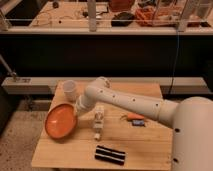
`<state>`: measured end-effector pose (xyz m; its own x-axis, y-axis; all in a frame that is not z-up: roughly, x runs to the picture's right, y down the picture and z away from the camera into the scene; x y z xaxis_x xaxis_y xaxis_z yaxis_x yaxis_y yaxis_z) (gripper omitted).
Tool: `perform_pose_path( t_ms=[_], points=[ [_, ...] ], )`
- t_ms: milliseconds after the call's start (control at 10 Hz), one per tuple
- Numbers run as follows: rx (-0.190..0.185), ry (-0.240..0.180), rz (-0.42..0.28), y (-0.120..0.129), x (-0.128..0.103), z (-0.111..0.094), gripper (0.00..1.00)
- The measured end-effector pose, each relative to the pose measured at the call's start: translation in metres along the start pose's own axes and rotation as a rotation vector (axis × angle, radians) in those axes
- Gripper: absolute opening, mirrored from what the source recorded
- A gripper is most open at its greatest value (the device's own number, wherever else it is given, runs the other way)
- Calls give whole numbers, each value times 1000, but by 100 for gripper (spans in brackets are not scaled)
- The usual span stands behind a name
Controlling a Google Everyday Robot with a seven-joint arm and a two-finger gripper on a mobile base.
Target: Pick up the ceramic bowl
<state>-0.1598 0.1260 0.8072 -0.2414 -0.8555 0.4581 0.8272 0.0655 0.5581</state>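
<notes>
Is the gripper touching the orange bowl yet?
Touching. The camera view shows the gripper pointing down at the right rim of the orange bowl, with no tabletop visible between them.

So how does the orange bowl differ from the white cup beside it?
The ceramic bowl is orange, wide and shallow; the cup is translucent white, narrow and taller. The bowl is far larger and sits nearer the table's left edge. Both are round and open-topped. The end effector hangs at the bowl's right rim.

Wooden table (145, 145), speckled floor (15, 135) (dim), cluttered bench (65, 15) behind
</notes>
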Motion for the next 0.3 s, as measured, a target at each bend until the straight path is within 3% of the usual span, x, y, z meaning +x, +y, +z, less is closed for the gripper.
perform_pose_path(
  t_ms=[300],
  points=[
    [-3,0,-8,7,-4,-9,0]
  ],
)
